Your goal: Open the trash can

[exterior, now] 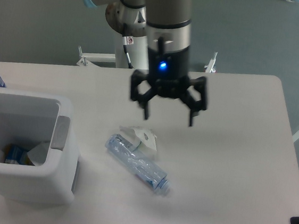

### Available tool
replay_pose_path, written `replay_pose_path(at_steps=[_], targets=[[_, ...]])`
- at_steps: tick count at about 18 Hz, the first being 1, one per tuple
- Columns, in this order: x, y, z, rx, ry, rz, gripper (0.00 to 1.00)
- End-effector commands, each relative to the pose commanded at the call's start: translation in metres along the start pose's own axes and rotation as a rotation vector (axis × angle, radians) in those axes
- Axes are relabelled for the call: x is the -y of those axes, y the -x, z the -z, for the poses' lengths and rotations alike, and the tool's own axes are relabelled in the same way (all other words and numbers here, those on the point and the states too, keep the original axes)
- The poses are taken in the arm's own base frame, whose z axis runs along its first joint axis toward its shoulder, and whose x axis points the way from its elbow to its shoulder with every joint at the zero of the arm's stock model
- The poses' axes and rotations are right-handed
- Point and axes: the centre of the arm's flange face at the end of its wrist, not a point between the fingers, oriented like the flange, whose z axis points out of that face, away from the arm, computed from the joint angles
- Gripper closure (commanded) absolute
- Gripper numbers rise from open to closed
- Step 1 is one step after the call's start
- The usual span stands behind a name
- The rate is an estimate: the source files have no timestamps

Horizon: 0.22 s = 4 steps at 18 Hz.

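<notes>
One trash can (51, 182) stands at the table's (229, 168) left edge, its top open, some litter inside. Right of it lie one clear bottle (137, 165) and one crumpled wrapper (142, 137). Farther right, the gripper (167, 114) hovers, fingers spread, holding nothing.

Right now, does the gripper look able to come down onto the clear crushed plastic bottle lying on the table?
Probably yes. The gripper hangs open above the table, up and right of the clear crushed plastic bottle, with nothing between them; only the white wrapper touches the bottle's upper end.
</notes>
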Motion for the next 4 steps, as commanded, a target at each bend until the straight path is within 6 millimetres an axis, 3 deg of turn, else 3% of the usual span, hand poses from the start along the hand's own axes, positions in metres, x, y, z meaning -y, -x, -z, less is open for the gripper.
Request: replay_pose_path(at_steps=[3,4], targets=[[-0.046,0.032,0.0,0.009,0.03,-0.072,0.0],[-0.052,0.037,-0.001,0.009,0.035,-0.087,0.0]])
